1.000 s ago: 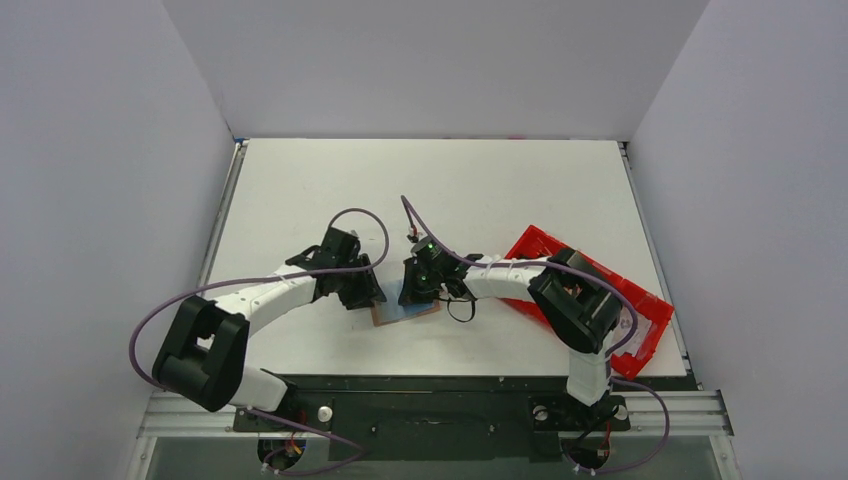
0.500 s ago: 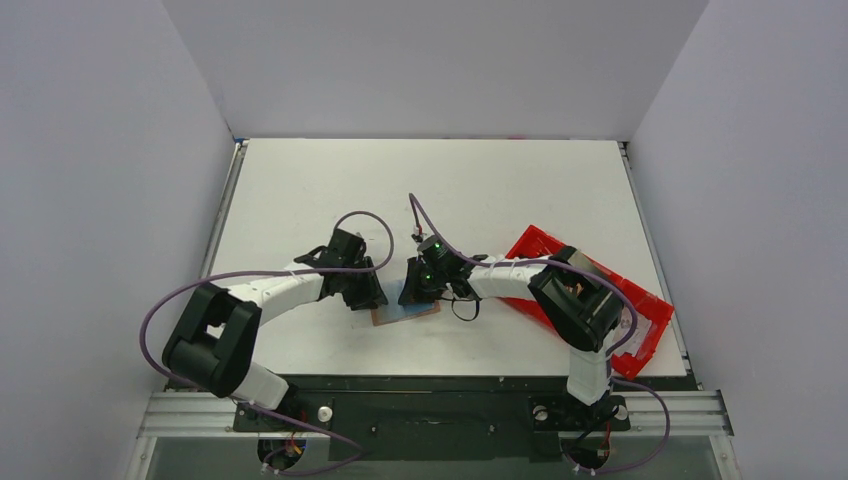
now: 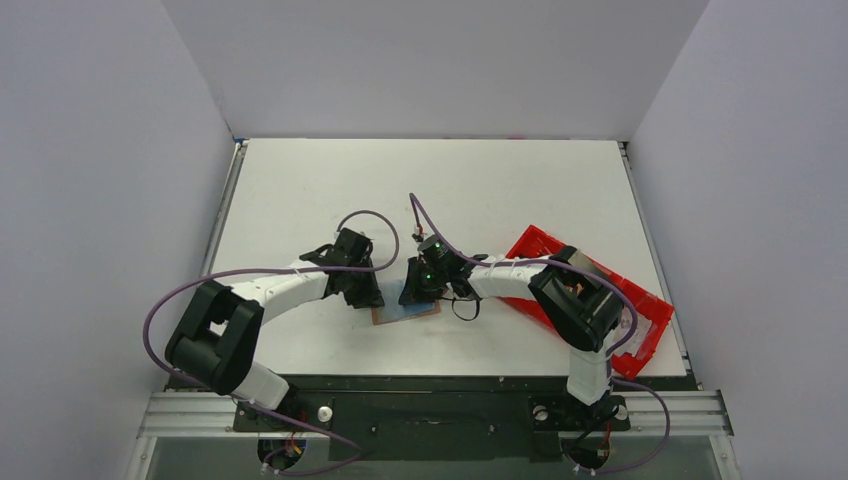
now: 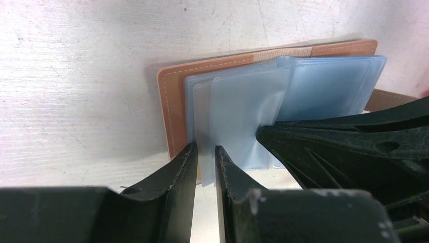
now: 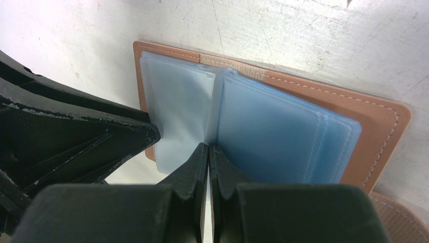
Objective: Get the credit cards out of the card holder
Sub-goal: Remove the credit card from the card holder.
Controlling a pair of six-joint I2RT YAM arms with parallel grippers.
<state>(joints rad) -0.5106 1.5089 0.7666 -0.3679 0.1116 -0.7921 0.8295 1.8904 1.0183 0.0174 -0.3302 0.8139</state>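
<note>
Table [image 3: 300, 190], white; red tray [image 3: 648, 310] at right, not involved. Card holder [image 3: 405, 313] lies open and flat at lower centre, between the two wrists. Its long axis runs left-right and its blue sleeves [image 4: 243, 111] fan toward the arms.

Left gripper [image 4: 206, 162]: narrow gap, over a pale sleeve edge. Right gripper [image 5: 208, 154]: clenched at the fold; cannot tell if it has caught a leaf. Both arms equally near. No card visible.
</note>
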